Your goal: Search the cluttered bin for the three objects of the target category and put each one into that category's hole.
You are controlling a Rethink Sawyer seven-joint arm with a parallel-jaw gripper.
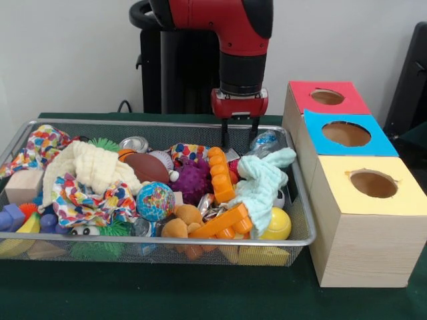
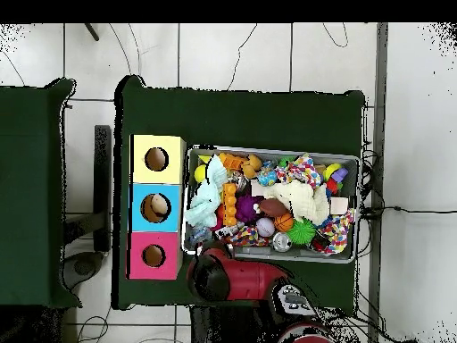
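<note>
The wire mesh bin is full of toys and cloths; it also shows in the overhead view. My gripper hangs with its fingers apart, tips just inside the bin's far right corner, nothing between them. A crumpled see-through bluish plastic piece lies right beside the fingers; overhead it shows by the bin's corner. A second glinting plastic piece lies low at the front of the bin. The blue-topped box's round hole is to the right of the bin. In the overhead view the arm hides the gripper.
The red-topped box and the yellow-topped box flank the blue one. In the bin are a globe-printed ball, a round metal tin, a mint cloth, orange plastic parts, a purple spiky ball and a cream cloth.
</note>
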